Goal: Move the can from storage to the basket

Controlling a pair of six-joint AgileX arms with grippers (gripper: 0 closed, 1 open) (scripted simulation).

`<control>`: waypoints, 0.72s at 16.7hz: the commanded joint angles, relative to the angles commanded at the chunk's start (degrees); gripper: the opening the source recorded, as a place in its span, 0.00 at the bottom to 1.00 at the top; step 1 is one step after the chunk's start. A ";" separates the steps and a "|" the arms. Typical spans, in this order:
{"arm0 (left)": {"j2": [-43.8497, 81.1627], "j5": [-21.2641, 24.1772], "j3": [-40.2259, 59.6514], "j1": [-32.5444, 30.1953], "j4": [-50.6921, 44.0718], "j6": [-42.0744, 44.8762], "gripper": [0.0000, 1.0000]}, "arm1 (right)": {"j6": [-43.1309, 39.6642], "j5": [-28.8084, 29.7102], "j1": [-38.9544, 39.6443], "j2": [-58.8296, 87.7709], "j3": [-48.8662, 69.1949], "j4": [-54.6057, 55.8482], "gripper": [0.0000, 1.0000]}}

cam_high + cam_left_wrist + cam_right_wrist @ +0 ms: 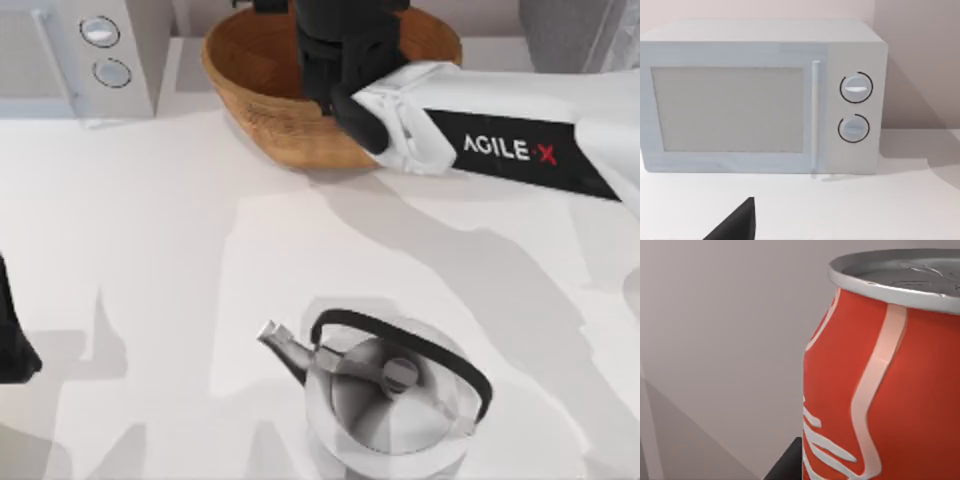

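- A steel kettle (385, 400) stands upright on the white table (150, 250), at the near middle. Its black handle arches over the lid, and its spout points toward the table's left.
- A white microwave (760, 97) sits at the far left corner of the table, door shut, with two round dials (856, 88) stacked one above the other beside the door's handle (815, 115).

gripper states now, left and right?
Left gripper: parked at the table's left edge; cannot be told.
Right gripper: over the basket, the can close at its wrist camera; grip cannot be told.
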 joint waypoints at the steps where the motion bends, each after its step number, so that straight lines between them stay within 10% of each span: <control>1: 0.00 0.00 0.00 0.00 0.00 0.00 1.00 | 0.00 0.00 0.00 0.00 0.00 0.00 0.00; 12: 0.00 0.00 0.00 0.00 0.00 0.00 1.00 | 0.00 0.00 0.00 0.00 0.00 0.00 0.83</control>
